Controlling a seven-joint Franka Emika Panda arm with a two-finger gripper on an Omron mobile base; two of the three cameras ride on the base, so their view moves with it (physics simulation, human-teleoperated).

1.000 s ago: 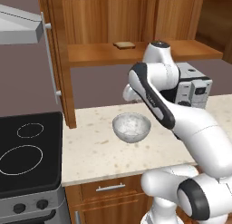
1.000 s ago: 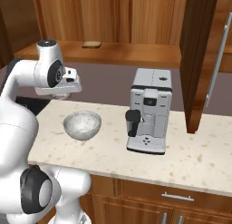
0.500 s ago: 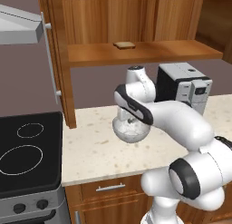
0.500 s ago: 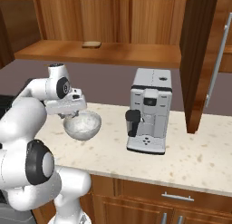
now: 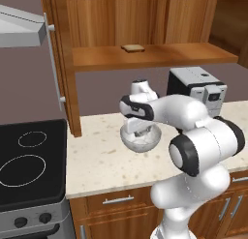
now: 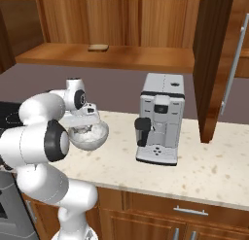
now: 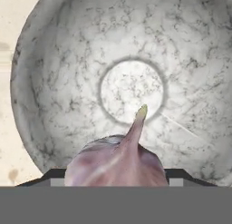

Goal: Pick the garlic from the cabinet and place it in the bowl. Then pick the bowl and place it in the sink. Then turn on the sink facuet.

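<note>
Glossy white rounded arm point(image 5: 193, 131) segments with black joint bands, dark-faced wrist housing, bulbous white base.

No words, brand marks, numbers or signs can be read anywhere; the coffee machine point(image 6: 160, 119) has small dark panels and buttons on its front, and the stove point(image 5: 30, 177) has round knobs, but none of these carries legible lettering

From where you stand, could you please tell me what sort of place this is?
A rendered home kitchen, most likely: a black cooktop sits beside a speckled stone counter, a coffee machine stands on that counter, and reddish-brown wooden cabinets hang above it.
</note>
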